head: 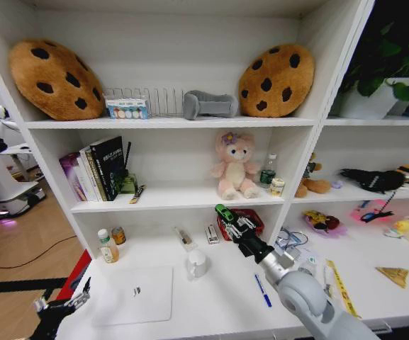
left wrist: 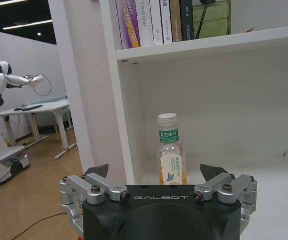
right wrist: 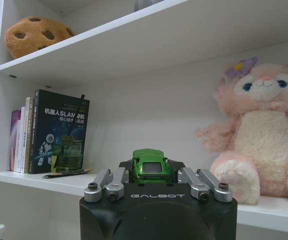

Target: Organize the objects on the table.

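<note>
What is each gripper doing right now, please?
Left gripper: open, holding nothing.
Right gripper: shut on the green toy car.

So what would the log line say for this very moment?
right pincer: shut on tiny green toy car, raised at pink plush's shelf | left pincer: open, low by long white desk's left edge

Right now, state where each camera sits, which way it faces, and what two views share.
Head: high up, looking down at the table and shelves; right arm raised, left pincer low at the table's edge.
Left wrist: behind the open left pincer, facing a bottle.
Right wrist: behind the right pincer holding the green toy car, facing the pink plush.
Shared: head view also shows car and plush.
</note>
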Robot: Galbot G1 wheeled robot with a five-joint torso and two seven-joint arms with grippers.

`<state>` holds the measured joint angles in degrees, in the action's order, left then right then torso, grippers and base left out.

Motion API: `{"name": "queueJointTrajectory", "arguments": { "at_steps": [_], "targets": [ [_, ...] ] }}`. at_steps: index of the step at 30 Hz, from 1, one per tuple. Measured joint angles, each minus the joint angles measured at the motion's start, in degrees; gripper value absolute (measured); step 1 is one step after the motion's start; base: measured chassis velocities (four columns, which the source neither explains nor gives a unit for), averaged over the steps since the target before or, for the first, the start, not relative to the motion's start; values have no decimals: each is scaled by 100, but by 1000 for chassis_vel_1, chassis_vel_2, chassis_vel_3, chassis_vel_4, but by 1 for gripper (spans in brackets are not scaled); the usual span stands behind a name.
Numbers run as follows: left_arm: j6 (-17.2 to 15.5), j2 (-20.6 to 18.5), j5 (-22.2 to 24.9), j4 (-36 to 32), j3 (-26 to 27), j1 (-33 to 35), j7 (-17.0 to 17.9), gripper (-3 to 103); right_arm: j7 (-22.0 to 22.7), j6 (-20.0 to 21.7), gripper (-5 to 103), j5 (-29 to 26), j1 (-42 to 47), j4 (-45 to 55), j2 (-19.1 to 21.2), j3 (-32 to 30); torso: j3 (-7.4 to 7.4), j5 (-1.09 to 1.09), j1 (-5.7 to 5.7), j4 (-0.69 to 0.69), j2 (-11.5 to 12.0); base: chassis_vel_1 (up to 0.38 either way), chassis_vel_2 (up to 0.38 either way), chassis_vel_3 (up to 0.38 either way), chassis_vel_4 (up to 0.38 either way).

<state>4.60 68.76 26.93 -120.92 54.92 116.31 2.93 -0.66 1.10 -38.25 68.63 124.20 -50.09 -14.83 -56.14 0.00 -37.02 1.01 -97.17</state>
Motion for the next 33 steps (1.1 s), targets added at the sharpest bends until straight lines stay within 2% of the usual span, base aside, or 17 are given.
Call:
{"name": "queueJointTrajectory", "arguments": {
  "at_steps": [7, 13, 26, 33],
  "targets": [
    [-18, 52, -85, 36, -74, -21, 10, 100, 247, 205, 37, -454, -989, -245, 78, 483, 1, -1, 0, 0, 0, 0, 0, 0, 0],
    [-39, 73, -99, 37, -105, -51, 21, 100, 350, 289, 37, -584, -1515, -538, 51, 892, 1, 0, 0, 0, 0, 0, 0, 0, 0],
    [25, 48, 4, 165, 2, 2, 11, 100, 643, 415, 37, -841, -3301, -1780, -354, 2242, 0, -1, -1, -1, 1, 0, 0, 0, 0],
    [74, 9, 78, 241, 55, 12, -4, 100, 726, 426, 37, -855, -3645, -2141, -526, 2645, 0, -1, 0, 0, 1, 0, 0, 0, 0]
  ]
}}
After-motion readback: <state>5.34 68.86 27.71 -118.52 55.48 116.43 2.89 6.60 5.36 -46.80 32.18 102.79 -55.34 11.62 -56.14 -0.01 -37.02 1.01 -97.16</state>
